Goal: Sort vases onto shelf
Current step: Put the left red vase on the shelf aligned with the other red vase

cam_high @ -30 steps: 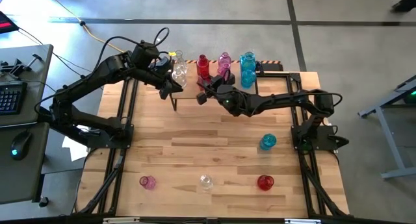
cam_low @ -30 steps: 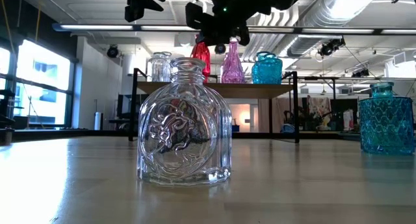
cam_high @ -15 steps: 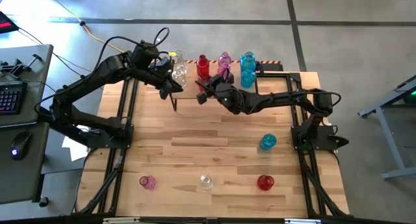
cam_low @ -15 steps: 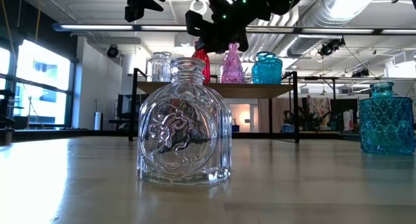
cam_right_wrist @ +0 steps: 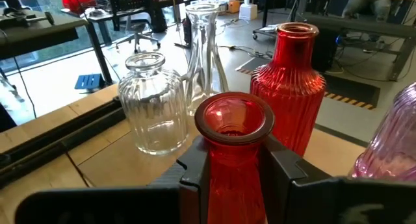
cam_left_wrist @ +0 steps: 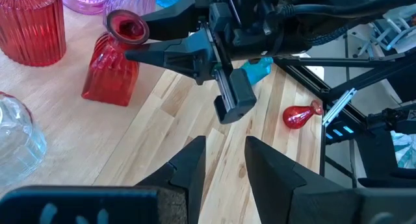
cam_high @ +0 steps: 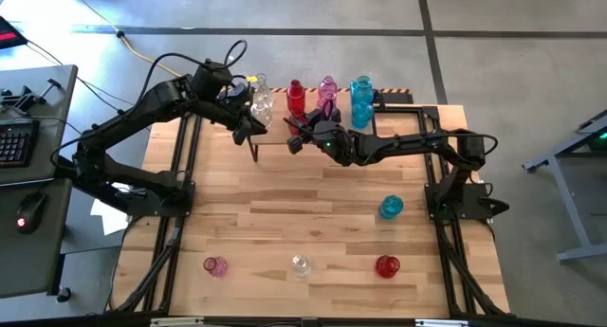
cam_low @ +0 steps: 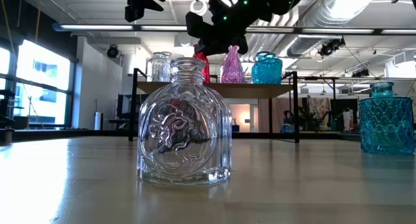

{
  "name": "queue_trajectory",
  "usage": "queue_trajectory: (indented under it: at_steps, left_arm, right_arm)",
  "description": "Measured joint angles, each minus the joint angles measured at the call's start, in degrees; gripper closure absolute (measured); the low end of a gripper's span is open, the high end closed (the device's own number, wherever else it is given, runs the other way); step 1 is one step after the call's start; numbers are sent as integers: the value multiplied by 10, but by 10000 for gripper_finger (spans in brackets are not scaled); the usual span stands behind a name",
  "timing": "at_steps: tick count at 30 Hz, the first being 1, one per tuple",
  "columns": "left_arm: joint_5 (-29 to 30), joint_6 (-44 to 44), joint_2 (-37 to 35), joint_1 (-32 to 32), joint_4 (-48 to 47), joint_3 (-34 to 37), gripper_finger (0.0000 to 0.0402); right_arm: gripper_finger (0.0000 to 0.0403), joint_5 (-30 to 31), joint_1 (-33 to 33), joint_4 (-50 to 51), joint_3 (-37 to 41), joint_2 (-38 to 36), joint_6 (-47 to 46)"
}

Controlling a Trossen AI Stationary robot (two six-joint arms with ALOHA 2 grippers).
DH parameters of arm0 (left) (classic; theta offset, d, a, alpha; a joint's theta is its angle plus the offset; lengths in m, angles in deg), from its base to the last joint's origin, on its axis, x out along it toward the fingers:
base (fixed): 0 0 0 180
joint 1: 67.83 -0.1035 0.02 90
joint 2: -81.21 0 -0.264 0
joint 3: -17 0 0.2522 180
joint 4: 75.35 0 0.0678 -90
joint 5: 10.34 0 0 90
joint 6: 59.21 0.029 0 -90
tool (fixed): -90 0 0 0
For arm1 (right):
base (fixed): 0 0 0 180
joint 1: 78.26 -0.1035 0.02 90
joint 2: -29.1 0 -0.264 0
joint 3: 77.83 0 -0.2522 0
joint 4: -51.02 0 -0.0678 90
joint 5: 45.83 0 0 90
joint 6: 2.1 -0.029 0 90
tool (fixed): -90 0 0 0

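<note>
My right gripper (cam_right_wrist: 234,160) is pinching the neck of a small red vase (cam_right_wrist: 233,149), its fingers pressed on either side just under the flared lip, and the vase is standing upright with its long axis vertical. I am holding it over the shelf (cam_low: 214,89), among the vases already there: in the right wrist view the taller red vase (cam_right_wrist: 290,81) is standing just beyond mine, two clear vases (cam_right_wrist: 151,100) are ranged to one side and a pink one (cam_right_wrist: 390,146) to the other. In the left wrist view the base of the small red vase (cam_left_wrist: 112,74) is appearing to rest on, or hang just above, the light board; I cannot tell which. The coming move is turning on that vertical relation: the open spot is lying directly beneath the vase, so I judge I need only lower straight down and spread the fingers, keeping clear of the taller red neighbour. My left gripper (cam_left_wrist: 224,160) is hovering near the shelf's left end, fingers slightly parted and holding nothing. Four vases, among them a blue one (cam_high: 391,207), are waiting on the table (cam_high: 313,223), well apart from either gripper.
</note>
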Motion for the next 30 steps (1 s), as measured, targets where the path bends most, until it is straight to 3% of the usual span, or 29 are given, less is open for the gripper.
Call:
queue_trajectory:
  at_steps: [8, 19, 30]
  left_arm:
    - [0, 0, 0, 0, 0, 0, 302]
    - [0, 0, 0, 0, 0, 0, 302]
    - [0, 0, 0, 0, 0, 0, 302]
  right_arm:
    - [326, -30, 10, -1, 0, -1, -3]
    - [247, -32, 11, -14, 0, -1, -10]
    - [238, -10, 8, -17, 0, -31, 16]
